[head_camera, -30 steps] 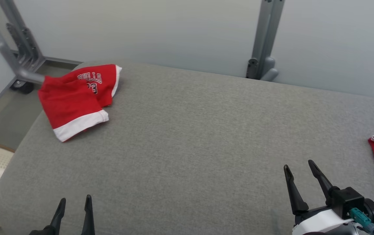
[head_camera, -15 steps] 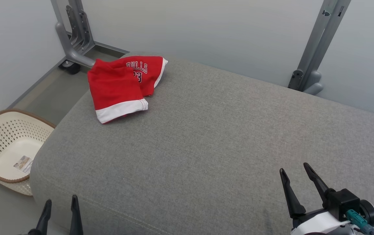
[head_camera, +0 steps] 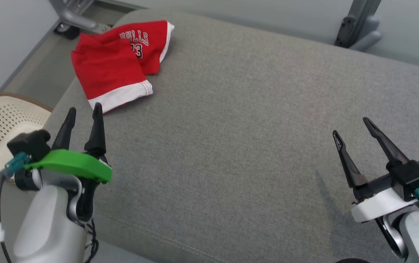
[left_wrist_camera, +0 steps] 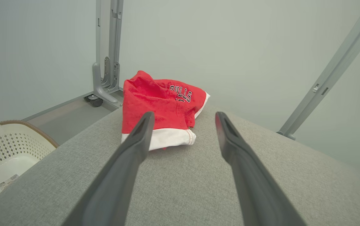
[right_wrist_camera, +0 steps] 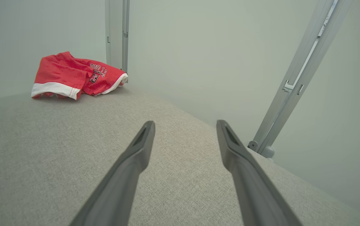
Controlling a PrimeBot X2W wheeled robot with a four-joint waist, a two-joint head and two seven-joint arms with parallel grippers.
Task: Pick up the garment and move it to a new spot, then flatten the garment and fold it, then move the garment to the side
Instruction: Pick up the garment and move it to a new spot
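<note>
My left gripper (head_camera: 84, 106) is open, fingers spread, nothing between them. It hovers over the near-left part of the cushion (head_camera: 238, 131), tips aimed at the shorts (head_camera: 112, 69) and stopping just short of their white hem. My right gripper (head_camera: 350, 125) is also open and empty. It is over the near-right part of the cushion, well apart from the shorts.

Shorts: red with white trim, "BULLS" lettering, and a number below it partly lost in a fold. They lie bunched at the far-left corner of the cushion, one leg doubled loosely over the other. The white hem band faces me. Their left side reaches the cushion's rounded edge. In the left wrist view they sit just beyond my fingertips, slightly to the left.

Cushion: grey woven fabric, broad and flat, with a seam along the near edge.

Basket (head_camera: 1, 120): cream, perforated walls, brown rim. It stands on the floor to the left of the cushion, near my left gripper.

Frame leg (head_camera: 72, 16): grey metal with a dark caster, on the floor beyond the shorts.

Post (head_camera: 357, 22): grey metal, at the far right against the pale wall.
</note>
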